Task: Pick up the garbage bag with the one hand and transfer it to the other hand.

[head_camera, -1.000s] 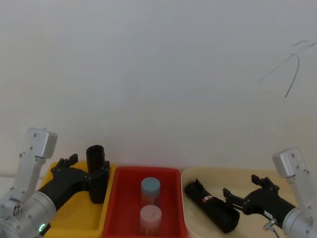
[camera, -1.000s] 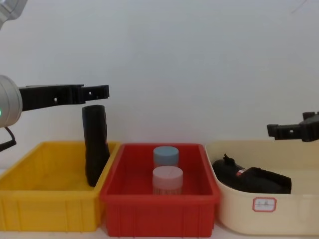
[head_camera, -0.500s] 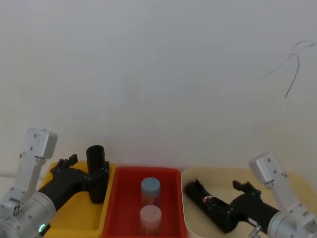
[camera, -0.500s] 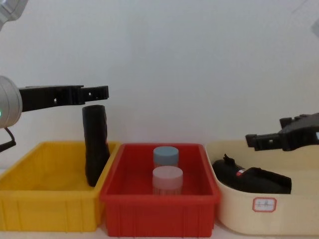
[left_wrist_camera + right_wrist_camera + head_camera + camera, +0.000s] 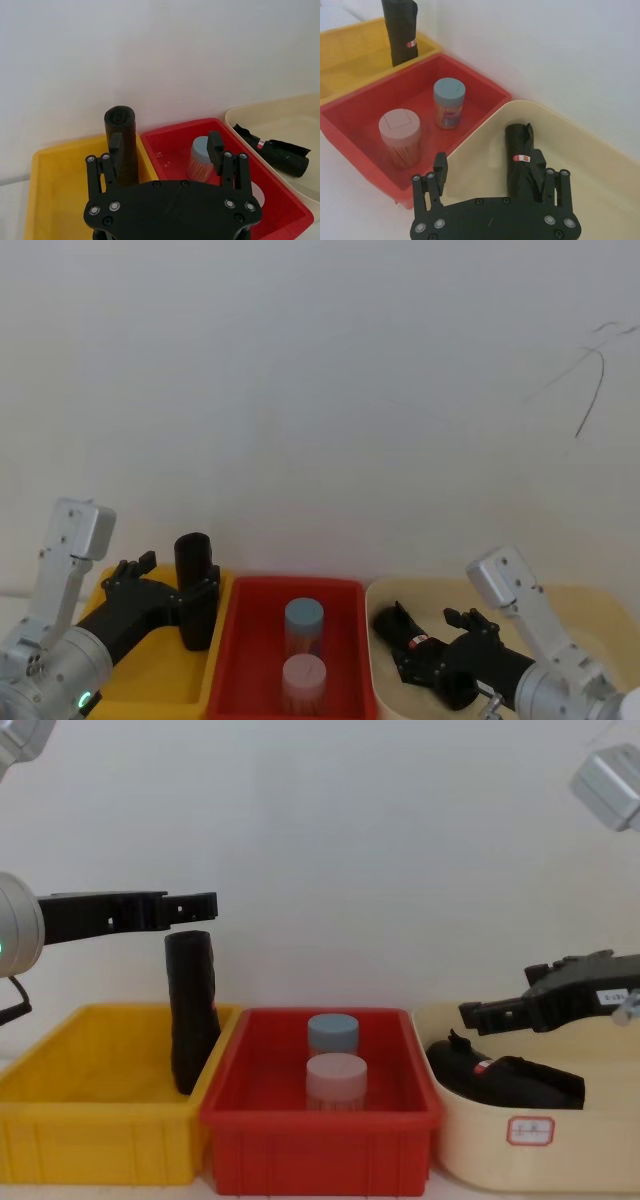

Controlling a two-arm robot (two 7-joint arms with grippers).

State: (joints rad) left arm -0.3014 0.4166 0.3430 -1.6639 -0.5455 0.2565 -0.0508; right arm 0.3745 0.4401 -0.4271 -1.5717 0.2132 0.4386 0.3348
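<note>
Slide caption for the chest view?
Open right gripper hovers above the garbage bag in the beige bin; left gripper hangs near an upright roll.

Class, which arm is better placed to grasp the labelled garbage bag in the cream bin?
Right. The right claw, open, hovers above the garbage bag in the cream bin; the left claw is over the yellow bin, beyond the red bin.

bg: plain white wall (image 5: 300, 370) | thin dark scratch (image 5: 598, 355) upper rt | white tabletop (image 5: 350, 200)

Far end of garbage bag (image 5: 398, 625) hidden under right gripper (image 5: 425, 650), label (image 5: 416, 641) print unreadably small — cream bin (image 5: 480, 1135) cropped
</note>
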